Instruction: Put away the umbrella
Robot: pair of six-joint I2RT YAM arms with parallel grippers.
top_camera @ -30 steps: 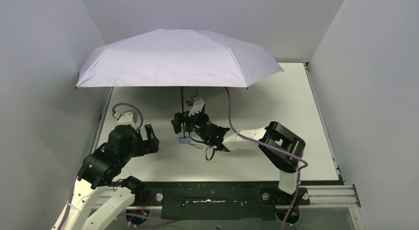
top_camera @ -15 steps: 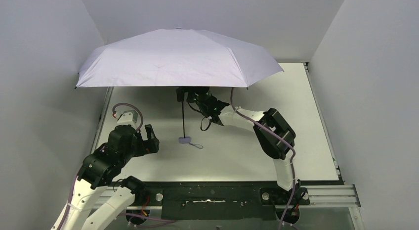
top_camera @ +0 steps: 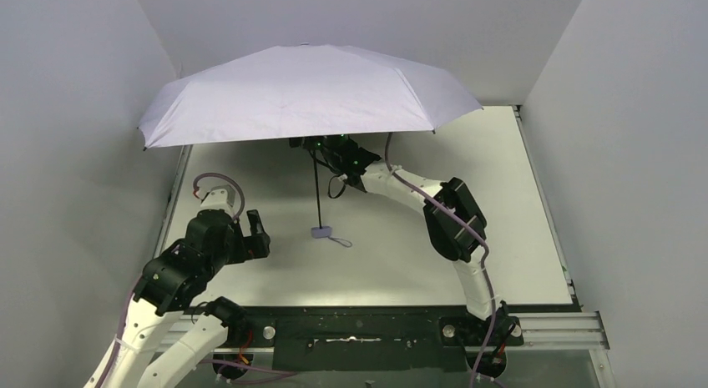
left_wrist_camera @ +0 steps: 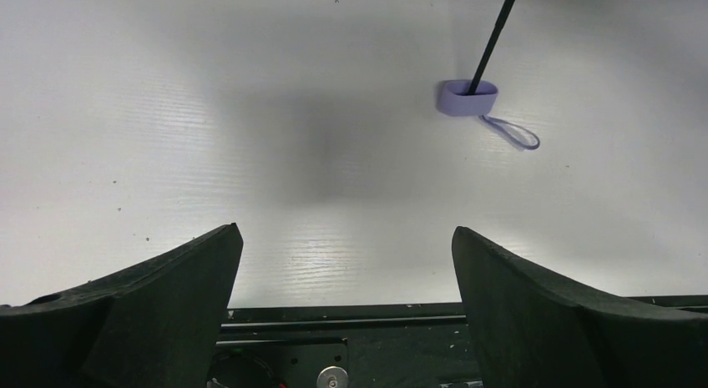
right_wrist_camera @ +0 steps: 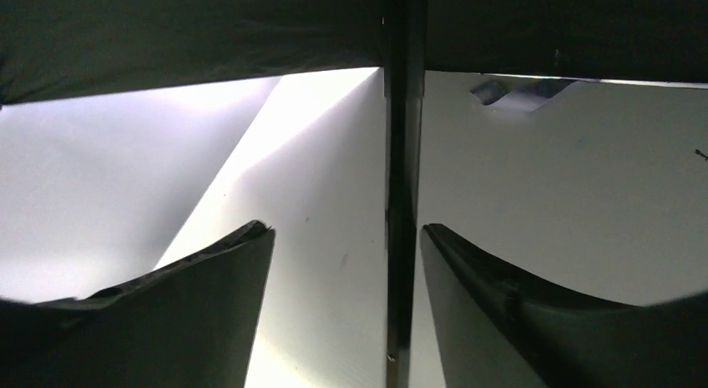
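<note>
The umbrella (top_camera: 309,92) stands open, its pale lavender canopy spread over the back of the table. Its thin black shaft (top_camera: 317,192) leans down to the small lavender handle (top_camera: 320,233), which rests on the table with its wrist loop (left_wrist_camera: 518,136) beside it. My right gripper (top_camera: 313,144) reaches up just under the canopy. In the right wrist view the shaft (right_wrist_camera: 403,196) runs between the jaws of this gripper (right_wrist_camera: 346,228), close to the right finger, with a gap on the left. My left gripper (left_wrist_camera: 346,231) hangs open and empty, low at the left, short of the handle (left_wrist_camera: 467,98).
White walls (top_camera: 75,154) close in on the left, back and right. The canopy reaches almost to the left wall. A black rail (top_camera: 359,321) runs along the table's near edge by the arm bases. A purple cable (top_camera: 409,188) follows the right arm.
My right gripper has risen from near the handle to the top of the shaft under the canopy, and its jaws have narrowed. The umbrella has shifted slightly right. The left arm has stayed put.
</note>
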